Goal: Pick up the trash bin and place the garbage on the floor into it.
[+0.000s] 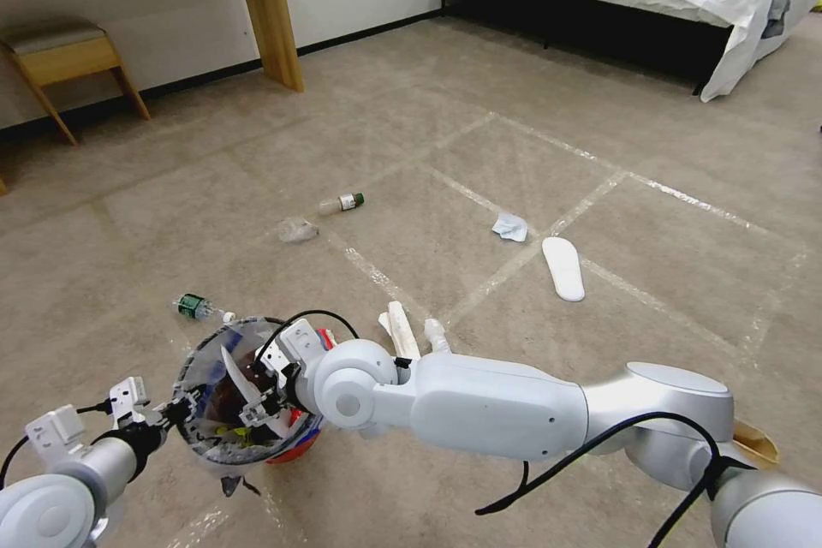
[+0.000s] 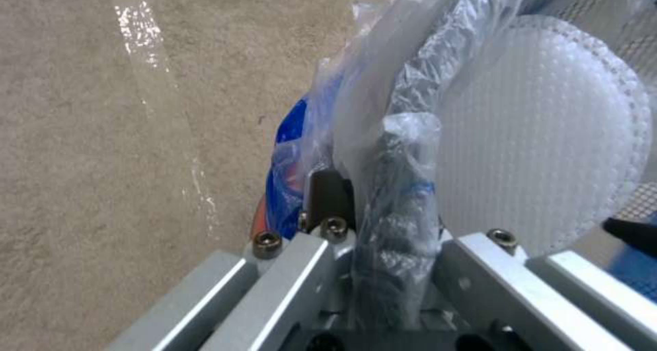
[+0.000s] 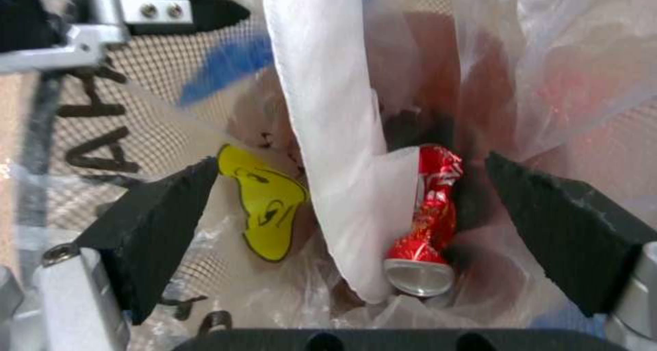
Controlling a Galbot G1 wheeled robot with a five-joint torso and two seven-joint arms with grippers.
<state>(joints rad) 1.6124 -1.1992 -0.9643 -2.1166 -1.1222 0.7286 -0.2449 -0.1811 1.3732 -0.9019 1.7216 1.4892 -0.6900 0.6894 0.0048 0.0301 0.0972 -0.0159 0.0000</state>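
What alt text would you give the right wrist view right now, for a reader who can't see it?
The right end effector, open, points down into the trash bin, its plastic liner holding a crushed red can, a long white sheet and a yellow scrap. The left end effector grips the rim.

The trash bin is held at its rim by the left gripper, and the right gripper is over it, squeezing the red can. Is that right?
Not quite. In the right wrist view the right gripper is open above the trash bin; the crushed red can lies loose inside. The left gripper does clamp the rim.
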